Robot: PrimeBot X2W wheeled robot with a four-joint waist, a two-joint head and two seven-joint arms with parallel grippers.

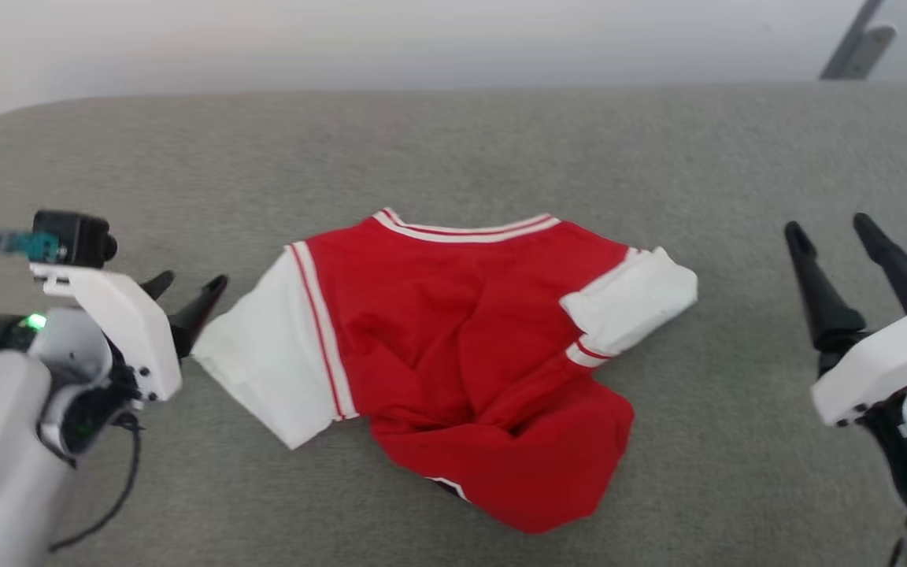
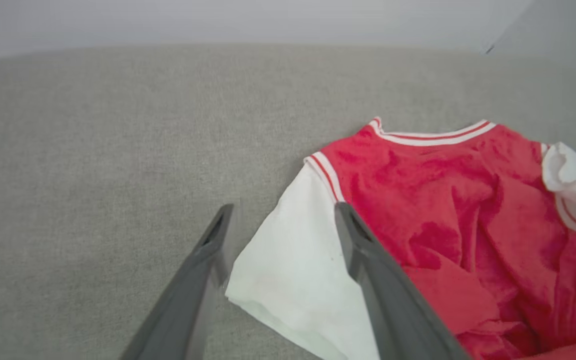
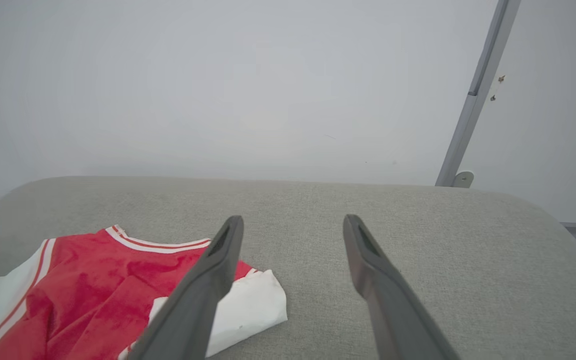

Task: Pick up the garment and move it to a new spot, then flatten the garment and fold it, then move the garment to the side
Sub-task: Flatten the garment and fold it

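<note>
1. Left gripper (image 1: pixel 192 279): at the left edge of the head view. Its fingers stand apart and hold nothing. The tips are just beside the outer corner of the white sleeve (image 1: pixel 264 354); contact cannot be determined. In the left wrist view, one finger lies over bare fabric and the other over the sleeve seam.
2. Grey padded surface (image 1: pixel 422 142): its rounded corner is at upper left. Its rear edge runs across the top of the frame against a pale wall (image 1: pixel 422 39).
3. T-shirt (image 1: pixel 461 339): red, lying at frame centre, crumpled and not flat.
   - The striped collar (image 1: pixel 465 228) faces the rear edge.
   - The sleeve at frame left is spread out.
   - The hem (image 1: pixel 516 472) is bunched toward the bottom, with a scrap of black-and-white print (image 1: pixel 449 487) showing.
   - The second sleeve (image 1: pixel 627 303) is sticking outward from the red body at right of centre.
4. Open room: a wide bare band runs between the collar and the rear edge. Bare strips lie on both sides of the T-shirt.
5. Right gripper (image 1: pixel 828 224): at the right edge. Its fingers are spread and empty, over bare surface, well apart from the T-shirt.
6. Grey post (image 1: pixel 855 47): at upper right, behind the surface.
</note>
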